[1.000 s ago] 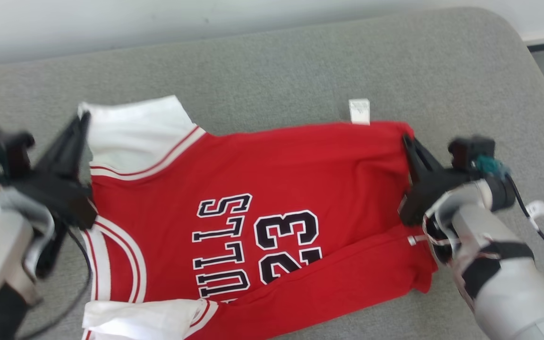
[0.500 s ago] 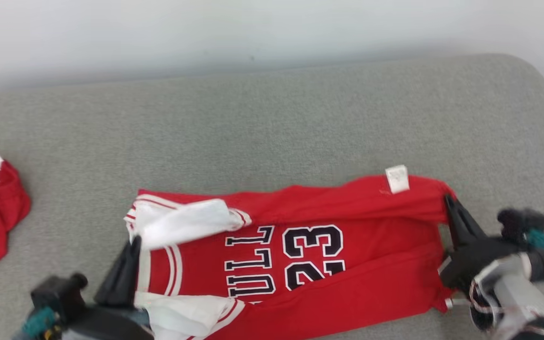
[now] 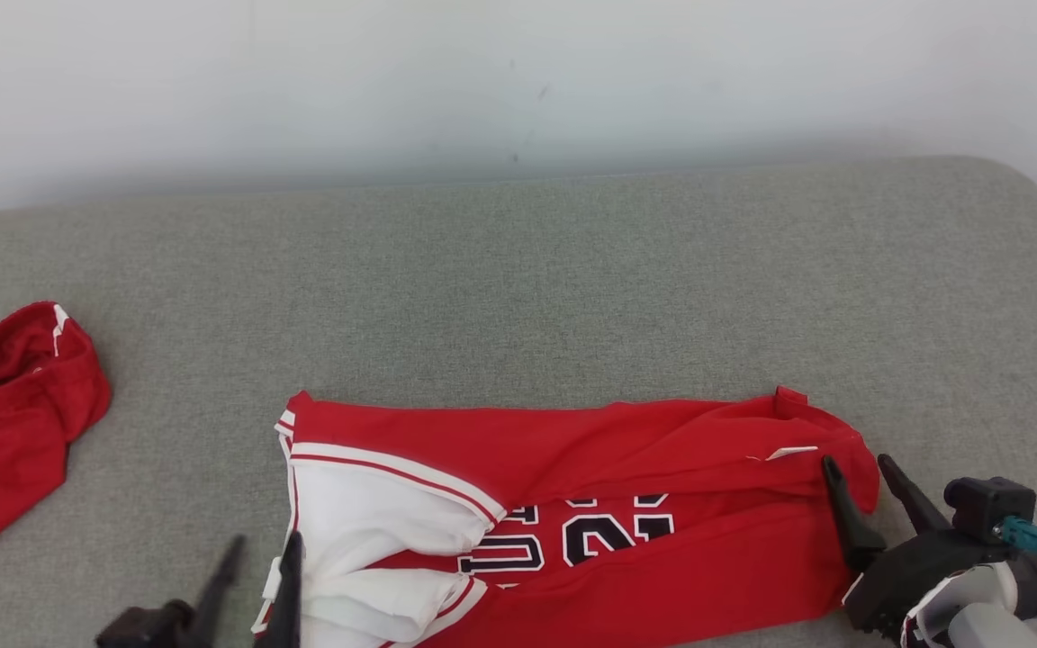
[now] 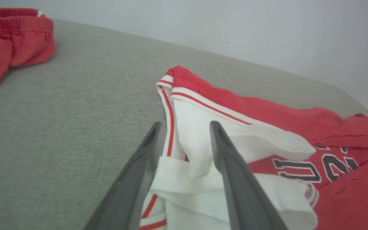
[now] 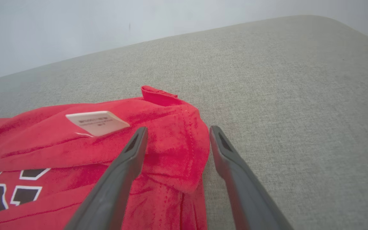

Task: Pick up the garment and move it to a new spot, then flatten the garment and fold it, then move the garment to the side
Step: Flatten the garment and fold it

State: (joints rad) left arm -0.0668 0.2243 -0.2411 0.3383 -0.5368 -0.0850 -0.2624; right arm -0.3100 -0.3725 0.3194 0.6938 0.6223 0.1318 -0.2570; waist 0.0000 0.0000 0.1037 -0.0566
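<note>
The garment (image 3: 572, 486) is a red jersey with white trim and black lettering, lying folded lengthwise on the grey cushion (image 3: 518, 288). Its far and near sides are folded in toward the middle, partly covering the number. My left gripper (image 3: 262, 558) stands open at the jersey's white armhole end; in the left wrist view the left gripper (image 4: 184, 127) straddles the white trim of the garment (image 4: 267, 134). My right gripper (image 3: 859, 468) is open at the hem end. In the right wrist view the right gripper (image 5: 177, 131) has the red hem corner (image 5: 177, 134) between its spread fingers, ungripped.
A second red garment (image 3: 5, 423) lies crumpled at the cushion's left edge, also seen as the red heap (image 4: 8, 38) in the left wrist view. A pale wall (image 3: 518, 81) runs behind the cushion. The cushion's rounded right end (image 3: 1023, 234) drops off.
Both grippers have opened and let go of the jersey after folding its far side in toward the middle. The head camera has tilted up, bringing the wall and the second garment into view.
</note>
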